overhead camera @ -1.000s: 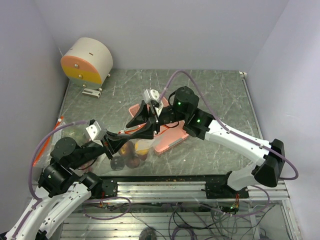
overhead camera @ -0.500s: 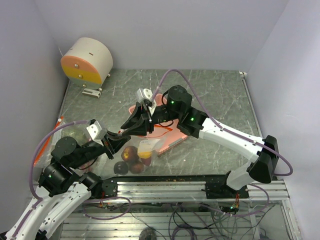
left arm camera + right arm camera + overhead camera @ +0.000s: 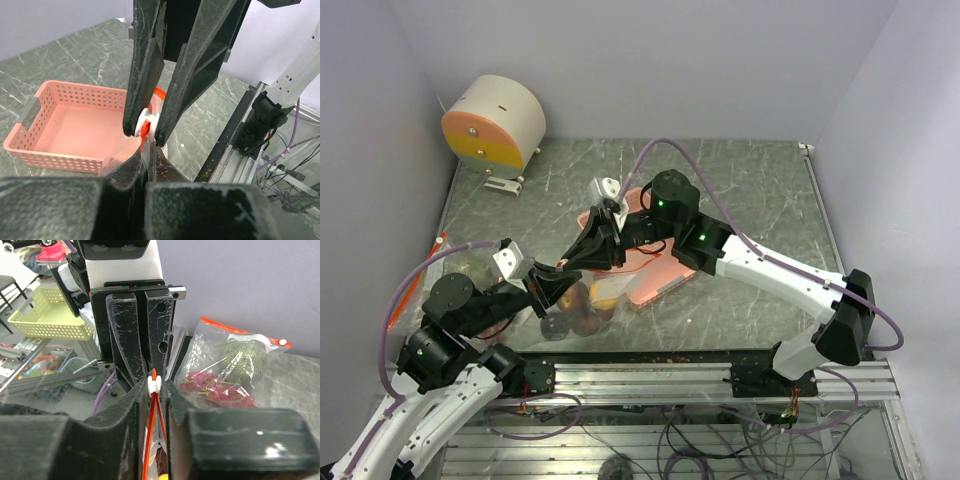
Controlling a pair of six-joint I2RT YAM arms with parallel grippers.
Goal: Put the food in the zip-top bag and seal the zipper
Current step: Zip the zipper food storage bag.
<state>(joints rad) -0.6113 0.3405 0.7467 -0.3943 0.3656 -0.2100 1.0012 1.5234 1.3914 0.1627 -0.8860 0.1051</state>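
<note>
Left end effector [image 3: 145, 134] closed onto zipper [image 3: 149, 440], basket [image 3: 50, 159] behind

Pink perforated basket [image 3: 55, 159], orange-red zipper [image 3: 145, 131], seemingly white slider [image 3: 141, 120]

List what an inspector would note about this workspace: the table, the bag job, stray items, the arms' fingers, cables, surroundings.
Surface: scratched grey-green table.
Job's things: zip-top bag held between both arms, food inside; orange-red zipper with a white slider at its mouth.
Clutter: pink basket; second filled bag at the left; cream-and-orange drum in the far corner.
Grippers: left gripper fingers shut on the bag's edge; right gripper fingers closing around the slider.
Cables: purple cable along each arm; loose wires below the rail.
Surroundings: plain lilac walls; yellow-green basket, chair and other clutter beyond.
</note>
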